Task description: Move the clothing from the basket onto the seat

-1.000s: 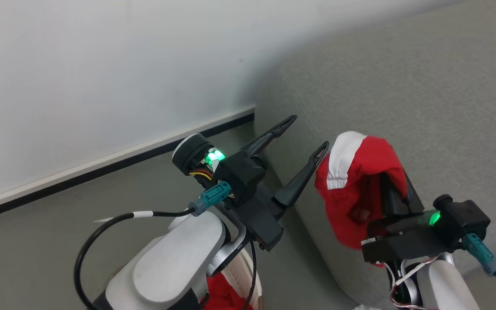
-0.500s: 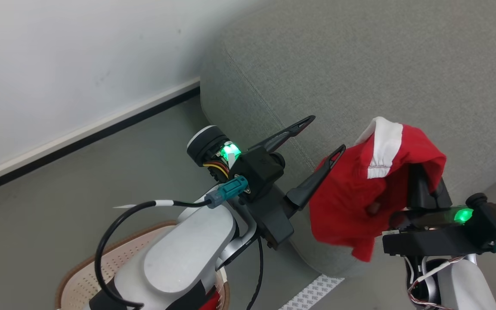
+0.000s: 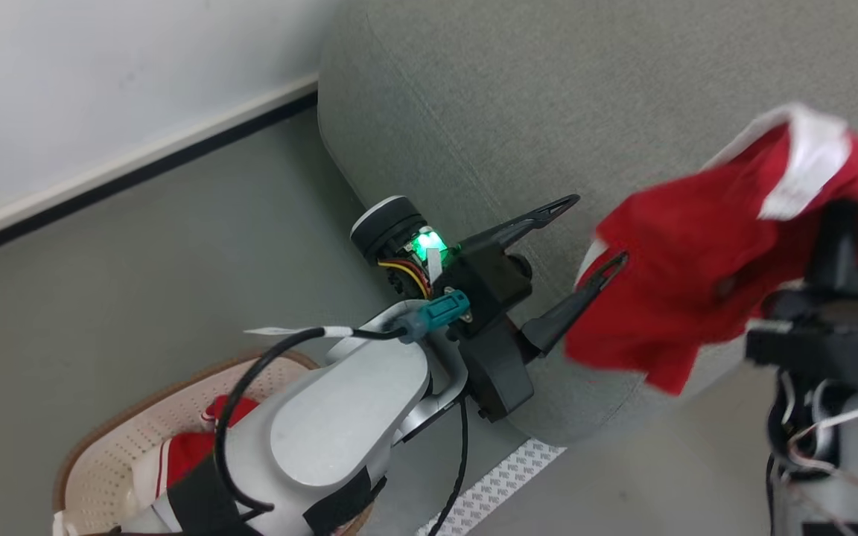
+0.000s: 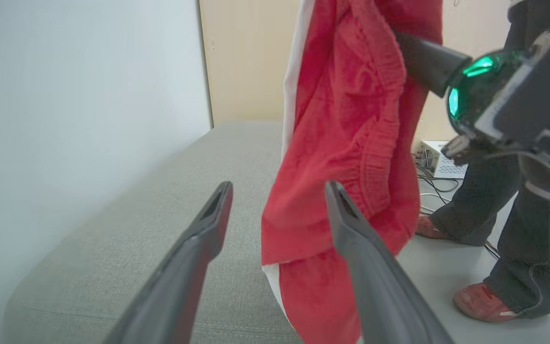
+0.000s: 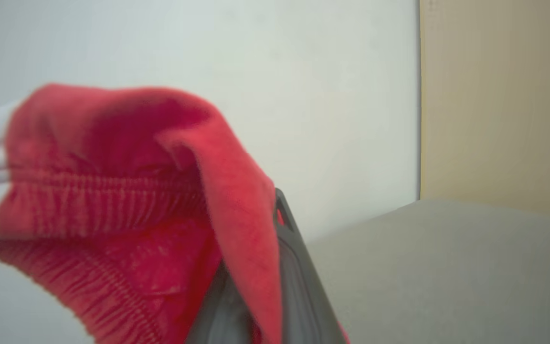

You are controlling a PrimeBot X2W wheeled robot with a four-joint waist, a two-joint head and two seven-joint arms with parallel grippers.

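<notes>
My right gripper (image 3: 842,246) pinches the red garment (image 3: 697,260) above the sofa (image 3: 511,112) edge, my left gripper (image 3: 599,228) spread empty beside it; released here, the cloth may slide to the floor (image 3: 176,246).

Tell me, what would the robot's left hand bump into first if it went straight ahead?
Probably the red clothing, hanging just ahead of the open left hand, though depth is hard to judge. The grey seat lies lower, beneath that path.
</notes>
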